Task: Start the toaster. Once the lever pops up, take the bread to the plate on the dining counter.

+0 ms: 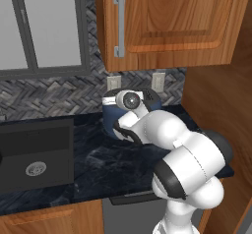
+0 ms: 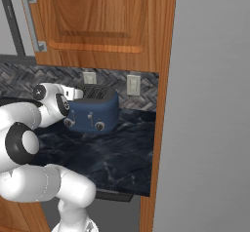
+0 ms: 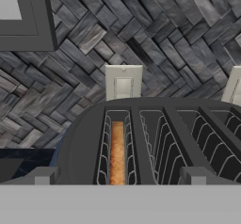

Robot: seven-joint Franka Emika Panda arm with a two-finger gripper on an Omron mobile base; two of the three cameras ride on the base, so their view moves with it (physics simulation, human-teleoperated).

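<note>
We are at the first step, starting the toaster [image 2: 93, 111]. Our pincer [image 3: 117, 178] hangs with jaws spread wide and empty just above the toaster's black top. The bread [image 3: 117, 153] sits in the slot straight ahead between the tips. Next, we judge, we must reach below to the front levers and press one down.
</note>
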